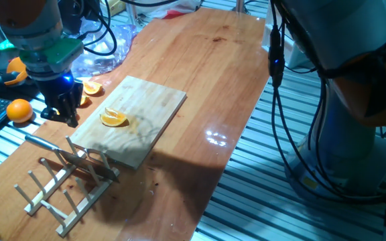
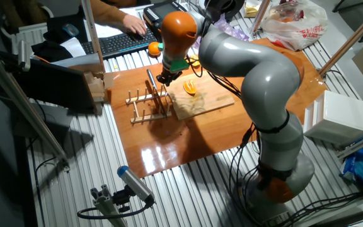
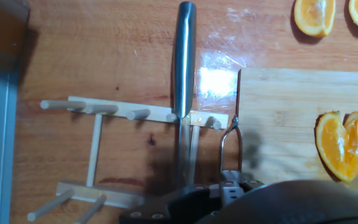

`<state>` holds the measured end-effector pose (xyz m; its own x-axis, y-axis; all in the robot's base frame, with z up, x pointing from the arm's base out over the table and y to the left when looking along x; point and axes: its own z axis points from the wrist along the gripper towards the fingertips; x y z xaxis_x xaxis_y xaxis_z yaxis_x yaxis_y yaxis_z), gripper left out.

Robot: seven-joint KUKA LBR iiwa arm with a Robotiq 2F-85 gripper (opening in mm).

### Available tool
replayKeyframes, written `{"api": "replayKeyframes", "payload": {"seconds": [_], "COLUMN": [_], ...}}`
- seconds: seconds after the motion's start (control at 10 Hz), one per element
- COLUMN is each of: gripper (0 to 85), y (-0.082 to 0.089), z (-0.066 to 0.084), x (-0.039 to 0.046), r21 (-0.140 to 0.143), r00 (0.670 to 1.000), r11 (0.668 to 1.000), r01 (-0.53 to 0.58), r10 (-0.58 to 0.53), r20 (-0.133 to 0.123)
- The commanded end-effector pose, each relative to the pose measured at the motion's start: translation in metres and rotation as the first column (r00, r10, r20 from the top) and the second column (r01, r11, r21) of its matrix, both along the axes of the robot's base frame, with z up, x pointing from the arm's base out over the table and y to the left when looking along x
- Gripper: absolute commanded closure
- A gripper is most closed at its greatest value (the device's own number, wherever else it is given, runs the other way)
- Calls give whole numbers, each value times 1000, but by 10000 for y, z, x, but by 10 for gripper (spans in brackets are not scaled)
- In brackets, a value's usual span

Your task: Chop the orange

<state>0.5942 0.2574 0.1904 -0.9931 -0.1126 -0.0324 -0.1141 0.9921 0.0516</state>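
Note:
The orange wedge (image 1: 114, 118) lies flesh up on the left part of the wooden board (image 1: 139, 100). It also shows in the other fixed view (image 2: 190, 87) and at the right of the hand view (image 3: 340, 144). A steel knife (image 3: 183, 74) rests across a wooden peg rack (image 3: 123, 115), just left of the board. My gripper (image 1: 61, 115) hangs over the table beside the board's left edge, above the knife's handle (image 1: 44, 142). Its black fingers look apart and hold nothing. It also shows in the other fixed view (image 2: 164, 77). In the hand view the fingertips are hidden.
The peg rack (image 1: 66, 187) stands at the table's front left. Two orange slices (image 3: 314, 15) lie on the table beyond the board. Whole oranges (image 1: 19, 109), a plastic bag (image 1: 102, 50) and a person's hand (image 2: 131, 25) on a keyboard are behind them.

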Motion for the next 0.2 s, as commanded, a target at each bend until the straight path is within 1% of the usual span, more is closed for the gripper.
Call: {"api": "replayKeyframes", "payload": {"seconds": [0.0,0.1], "gripper": [850,850], "y": [4,7], "z": [2,0], "x": [-4,-3], "r21": [-3,-4], "r00": [1000,1000], "r11": [1000,1000], "r01": [2,3], "r10": [-2,-3], "r20": [0,1]}}
